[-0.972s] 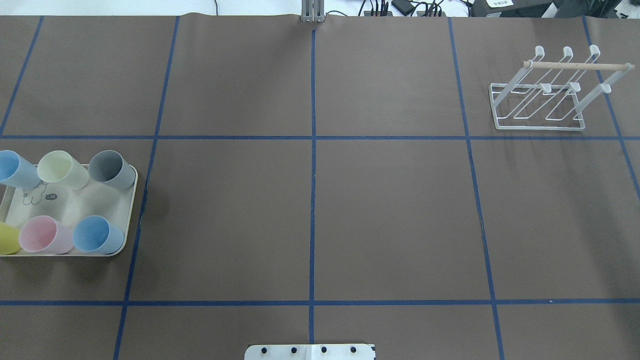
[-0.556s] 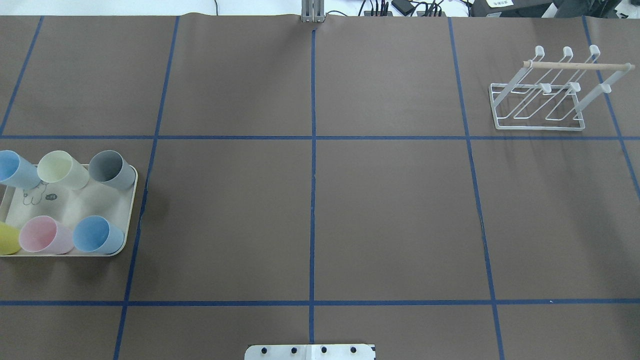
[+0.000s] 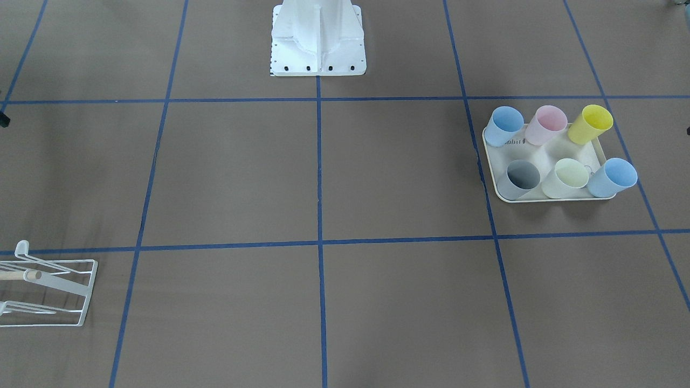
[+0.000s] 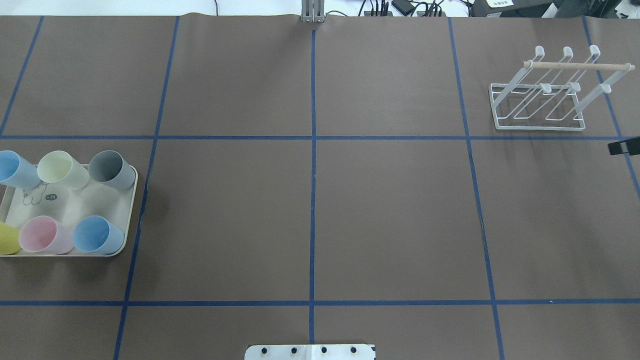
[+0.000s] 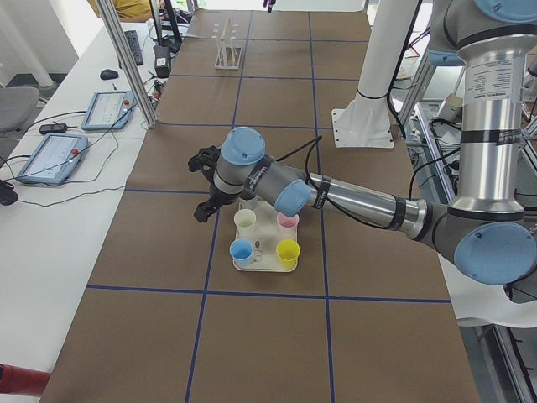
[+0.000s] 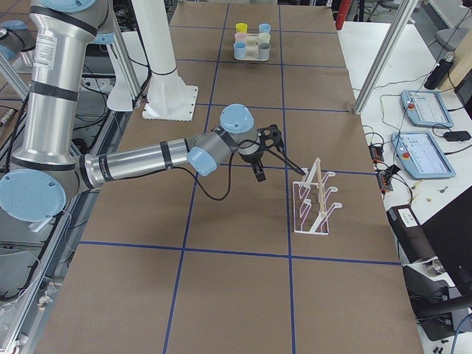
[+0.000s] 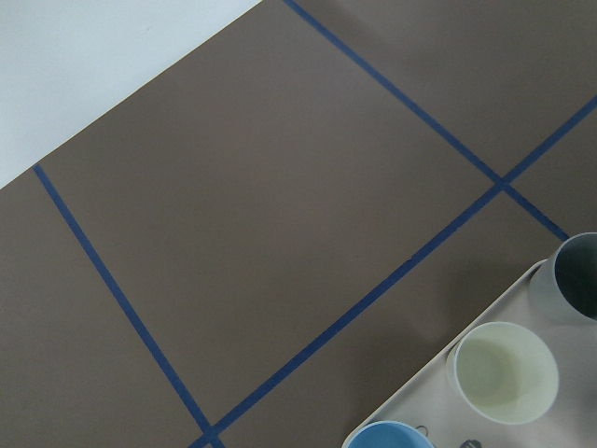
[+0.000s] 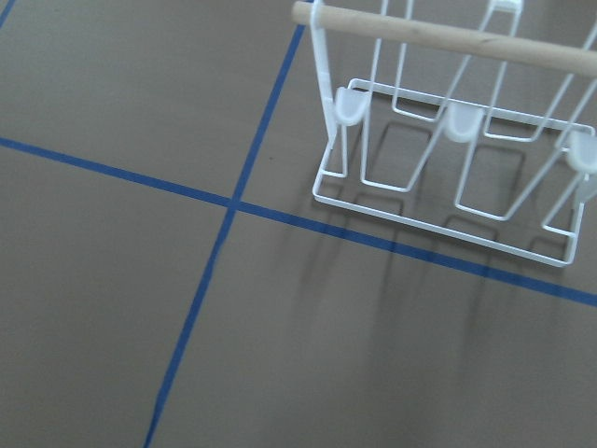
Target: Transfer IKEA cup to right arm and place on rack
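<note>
Several IKEA cups stand open end up on a cream tray (image 4: 131, 210) at the table's left: light blue (image 4: 15, 169), pale green (image 4: 60, 169), grey (image 4: 110, 169), yellow (image 4: 7, 237), pink (image 4: 42, 235) and blue (image 4: 97, 234). The left wrist view shows the pale green cup (image 7: 504, 371) and the grey cup (image 7: 576, 275) from above. My left gripper (image 5: 200, 186) hovers just beyond the tray's far side, holding nothing; it is open. The white wire rack (image 4: 575, 65) stands empty at the far right. My right gripper (image 6: 267, 153) hangs beside the rack (image 6: 313, 199); only its black tip (image 4: 622, 147) shows overhead.
Blue tape lines divide the brown table cover into squares. The robot's white base plate (image 4: 310, 352) sits at the near middle edge. Tablets and cables lie on the white bench (image 5: 59, 151) past the table's far side.
A black tip of the right gripper has come into the overhead view at its right edge, below the rack. Cups, tray and rack have not moved.
</note>
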Action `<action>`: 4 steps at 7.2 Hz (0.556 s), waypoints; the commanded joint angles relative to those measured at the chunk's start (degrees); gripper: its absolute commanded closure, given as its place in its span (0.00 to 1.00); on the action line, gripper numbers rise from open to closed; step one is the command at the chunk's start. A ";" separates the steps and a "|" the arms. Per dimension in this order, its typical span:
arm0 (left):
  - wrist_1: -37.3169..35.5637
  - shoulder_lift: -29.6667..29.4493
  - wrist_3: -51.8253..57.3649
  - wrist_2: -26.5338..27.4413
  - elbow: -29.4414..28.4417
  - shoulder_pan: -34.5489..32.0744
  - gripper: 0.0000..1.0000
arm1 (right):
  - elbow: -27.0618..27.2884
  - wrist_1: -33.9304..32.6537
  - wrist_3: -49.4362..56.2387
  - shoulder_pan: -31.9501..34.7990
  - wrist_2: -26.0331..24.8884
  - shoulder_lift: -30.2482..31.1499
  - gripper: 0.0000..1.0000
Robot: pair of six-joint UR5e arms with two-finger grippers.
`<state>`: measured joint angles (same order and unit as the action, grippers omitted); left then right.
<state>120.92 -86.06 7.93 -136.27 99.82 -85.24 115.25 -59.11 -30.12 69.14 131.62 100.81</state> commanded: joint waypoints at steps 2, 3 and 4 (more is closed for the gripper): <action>26.15 3.70 -13.34 6.07 -13.83 3.83 0.00 | 1.73 0.75 -10.66 -11.21 -8.83 -3.60 0.00; 31.26 4.14 -18.07 7.41 -16.65 4.64 0.00 | 1.73 0.75 -10.66 -11.74 -8.84 -3.87 0.00; 36.27 4.58 -23.52 9.17 -18.85 6.73 0.00 | 1.82 0.84 -10.66 -11.92 -8.84 -3.87 0.00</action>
<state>150.72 -82.13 -9.44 -129.33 84.06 -80.65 116.98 -58.34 -40.55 57.86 123.01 97.18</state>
